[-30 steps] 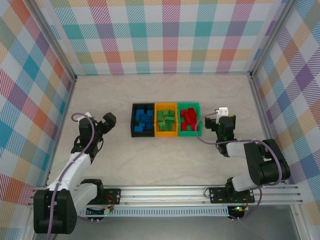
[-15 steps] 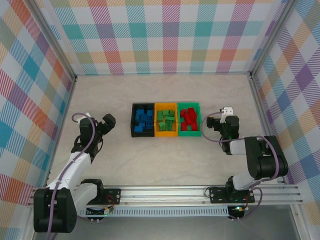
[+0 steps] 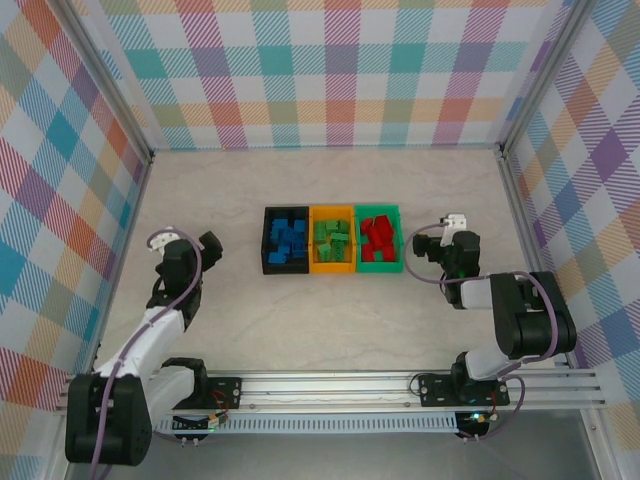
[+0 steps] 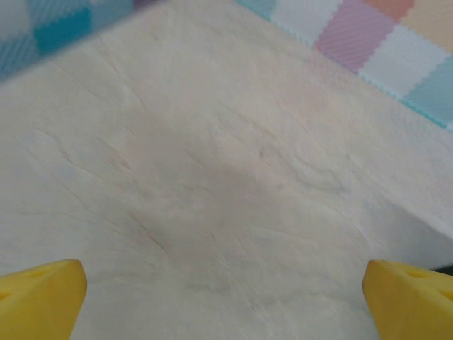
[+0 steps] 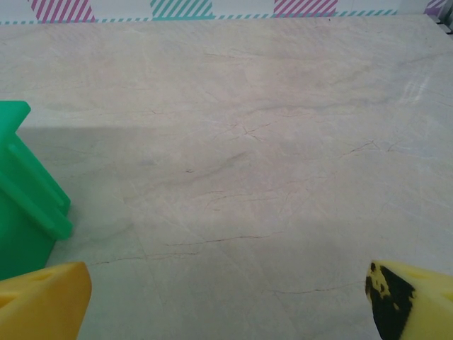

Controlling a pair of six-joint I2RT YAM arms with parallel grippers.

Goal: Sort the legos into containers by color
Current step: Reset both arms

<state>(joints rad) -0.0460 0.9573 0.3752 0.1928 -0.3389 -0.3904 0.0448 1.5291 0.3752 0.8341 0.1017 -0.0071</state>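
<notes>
Marble-look tabletop [image 3: 330,330] carrying joined bins: blue legos [image 3: 288,242] filling black bin [image 3: 267,240], green legos [image 3: 332,240] filling orange bin [image 3: 332,209], red legos [image 3: 376,234] filling green bin [image 3: 398,240]; sorting seemingly finished. Left gripper [image 3: 208,243], right gripper [image 3: 418,243] flanking bins, pincers apart, gripping nothing.

The overhead view is bright, evenly lit and sharp, with only short soft shadows beside the containers [image 3: 332,268]. The left wrist view is slightly blurred. In the right wrist view the table [image 5: 283,142] is sharp, with a faint shadow across its middle.
</notes>
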